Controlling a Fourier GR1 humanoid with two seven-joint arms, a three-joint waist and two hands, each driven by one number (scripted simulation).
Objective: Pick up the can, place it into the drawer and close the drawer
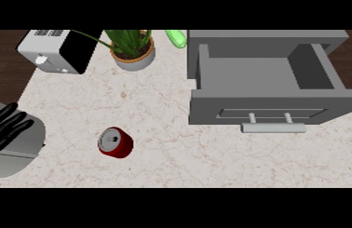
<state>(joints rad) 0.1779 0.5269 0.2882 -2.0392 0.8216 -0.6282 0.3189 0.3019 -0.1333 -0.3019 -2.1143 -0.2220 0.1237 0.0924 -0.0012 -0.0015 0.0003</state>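
red, likely light, stiff, slick: judging the can (pixel 115 142) best taken round its sides. resting left hand (pixel 14 122) open, holding nothing.

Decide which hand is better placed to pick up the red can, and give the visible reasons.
Probably the left. The left hand shows at the view's left edge, and the can sits near it. The right hand is not in view. The open drawer lies farther right.
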